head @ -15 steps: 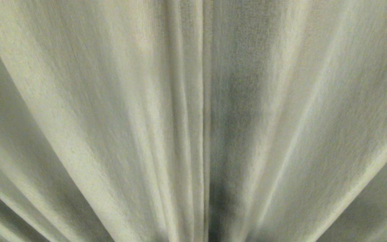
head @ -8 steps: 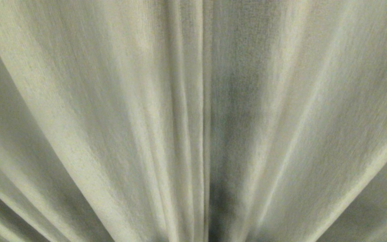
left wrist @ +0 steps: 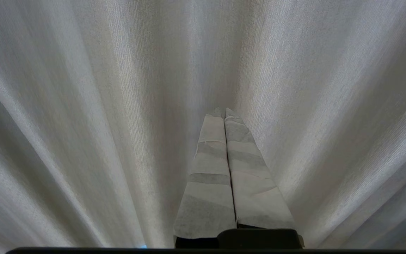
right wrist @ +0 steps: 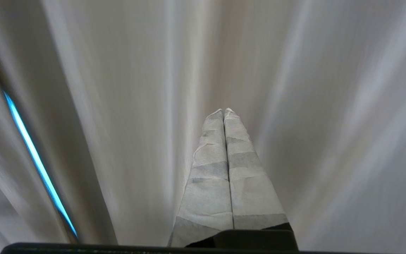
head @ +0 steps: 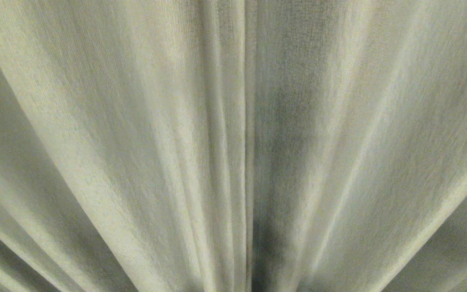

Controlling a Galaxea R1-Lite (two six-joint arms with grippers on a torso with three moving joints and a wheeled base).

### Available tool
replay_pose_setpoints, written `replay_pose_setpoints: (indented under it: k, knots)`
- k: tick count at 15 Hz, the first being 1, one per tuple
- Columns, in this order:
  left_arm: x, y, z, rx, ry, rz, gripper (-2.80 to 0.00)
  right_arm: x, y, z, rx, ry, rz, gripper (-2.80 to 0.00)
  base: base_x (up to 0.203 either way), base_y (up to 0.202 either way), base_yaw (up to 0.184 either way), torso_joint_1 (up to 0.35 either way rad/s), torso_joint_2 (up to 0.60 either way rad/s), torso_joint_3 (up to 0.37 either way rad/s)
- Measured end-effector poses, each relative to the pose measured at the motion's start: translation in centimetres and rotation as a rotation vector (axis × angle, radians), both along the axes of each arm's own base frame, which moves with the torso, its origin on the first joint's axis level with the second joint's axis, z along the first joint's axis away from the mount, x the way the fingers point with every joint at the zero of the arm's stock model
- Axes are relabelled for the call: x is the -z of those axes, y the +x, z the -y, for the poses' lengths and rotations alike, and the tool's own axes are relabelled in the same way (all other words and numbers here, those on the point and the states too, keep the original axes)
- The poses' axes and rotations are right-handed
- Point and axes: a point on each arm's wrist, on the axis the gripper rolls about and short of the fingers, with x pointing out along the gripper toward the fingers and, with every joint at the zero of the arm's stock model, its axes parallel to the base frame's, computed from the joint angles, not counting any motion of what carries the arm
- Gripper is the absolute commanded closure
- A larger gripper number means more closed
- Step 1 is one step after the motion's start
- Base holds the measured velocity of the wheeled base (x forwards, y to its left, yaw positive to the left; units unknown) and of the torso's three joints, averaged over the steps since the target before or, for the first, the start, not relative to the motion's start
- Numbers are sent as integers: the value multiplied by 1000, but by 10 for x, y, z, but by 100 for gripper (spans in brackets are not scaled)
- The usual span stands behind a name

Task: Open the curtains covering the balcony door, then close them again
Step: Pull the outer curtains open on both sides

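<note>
The curtains (head: 233, 146) hang drawn, filling the head view. Both the left end effector (left wrist: 224, 112) and right end effector (right wrist: 224, 112) are pressed together, empty; staying so, they would likely slide off the fabric without gripping it.

Head view: dim, soft, even light on curtains (head: 136, 142); greenish-beige cast. Dark shadow band just right of central seam (head: 246, 121), deepest low down. Weave slightly soft, grainy; folds fan outward toward lower corners.

Left wrist view: brighter, cooler grey-white; weave crisp at centre; shadowed folds at both sides.

Right wrist view: heavy streaking blur across fabric; taped fingers (right wrist: 206, 176) sharp. Thin bright cyan-blue slit (right wrist: 37, 162) glows at one edge, dark fold beside it.
</note>
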Motion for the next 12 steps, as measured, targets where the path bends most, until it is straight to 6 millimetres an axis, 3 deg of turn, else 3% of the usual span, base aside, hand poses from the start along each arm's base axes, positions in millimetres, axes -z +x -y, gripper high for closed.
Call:
replay_pose_setpoints:
  k: [1, 6, 12]
  knots:
    - [0, 0, 0, 0, 0, 0, 0, -15, 2, 0, -8, -1, 15, -280, 0, 0, 0, 0, 0, 0]
    - [0, 0, 0, -1, 0, 0, 0, -79, 28, -1, -48, -9, 138, -280, 0, 0, 0, 0, 0, 0]
    - [0, 0, 0, 0, 0, 0, 0, -109, 53, -1, -50, -4, 132, -280, 0, 0, 0, 0, 0, 0]
